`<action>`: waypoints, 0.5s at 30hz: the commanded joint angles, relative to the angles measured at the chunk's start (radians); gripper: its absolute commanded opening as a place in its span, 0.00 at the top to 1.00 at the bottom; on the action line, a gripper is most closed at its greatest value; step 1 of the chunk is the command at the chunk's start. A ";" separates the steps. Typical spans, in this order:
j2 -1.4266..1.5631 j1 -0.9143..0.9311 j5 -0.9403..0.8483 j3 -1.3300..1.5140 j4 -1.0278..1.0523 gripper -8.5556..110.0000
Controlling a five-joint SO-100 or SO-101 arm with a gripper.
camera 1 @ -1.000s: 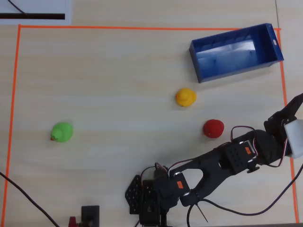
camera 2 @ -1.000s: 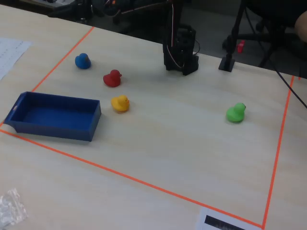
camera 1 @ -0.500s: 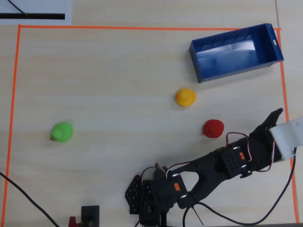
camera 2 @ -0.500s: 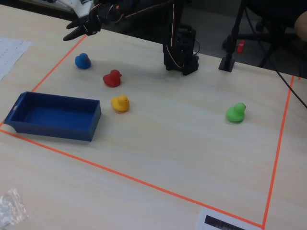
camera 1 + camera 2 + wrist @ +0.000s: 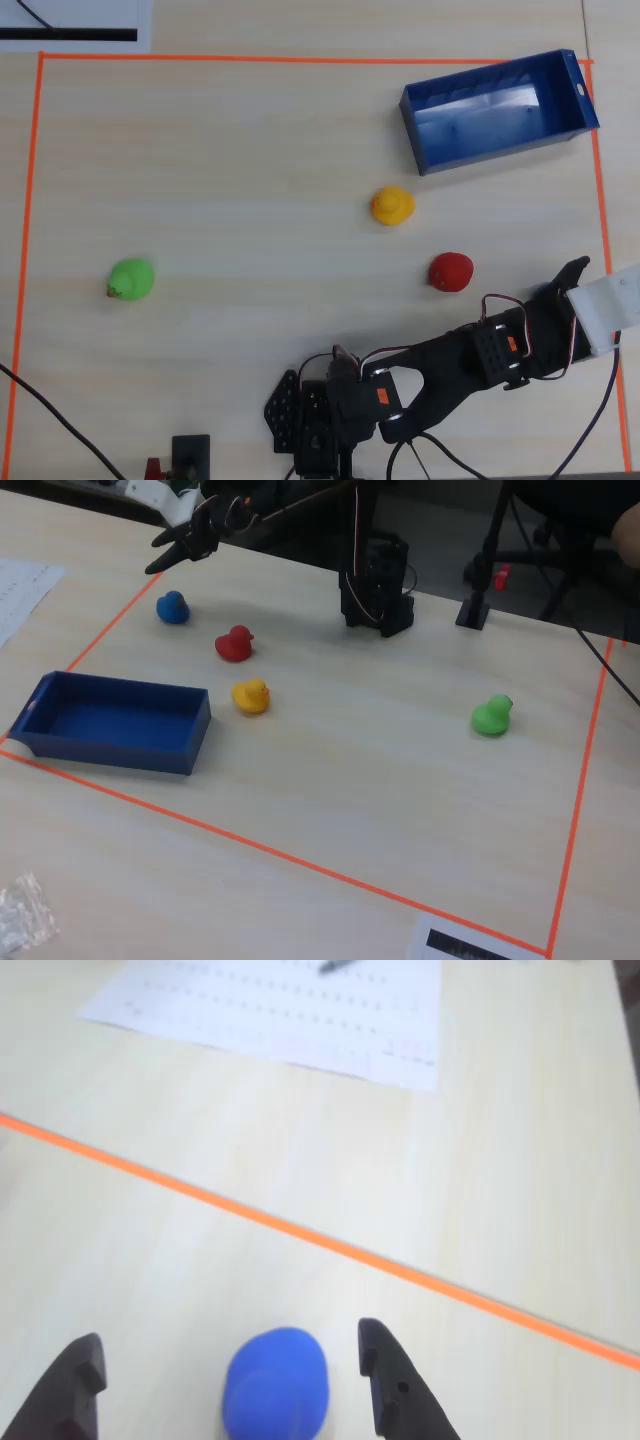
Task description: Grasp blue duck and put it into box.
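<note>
The blue duck sits on the table between my gripper's open jaws in the wrist view, nearer the right finger and touching neither. In the fixed view the gripper hovers just above and behind the duck, near the orange tape line. In the overhead view the gripper covers the duck almost entirely. The dark-blue box stands empty at the left front of the fixed view, and at the top right of the overhead view.
A red duck and a yellow duck lie to the right of the blue duck and the box in the fixed view. A green duck lies far off. The arm base stands at the table's edge. Orange tape borders the area, with a printed sheet beyond it.
</note>
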 commanded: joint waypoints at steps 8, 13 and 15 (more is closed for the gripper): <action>-0.100 0.002 -0.011 -0.005 -0.109 0.64; -0.129 -0.002 -0.023 0.055 -0.169 0.64; -0.141 -0.003 -0.038 0.086 -0.206 0.64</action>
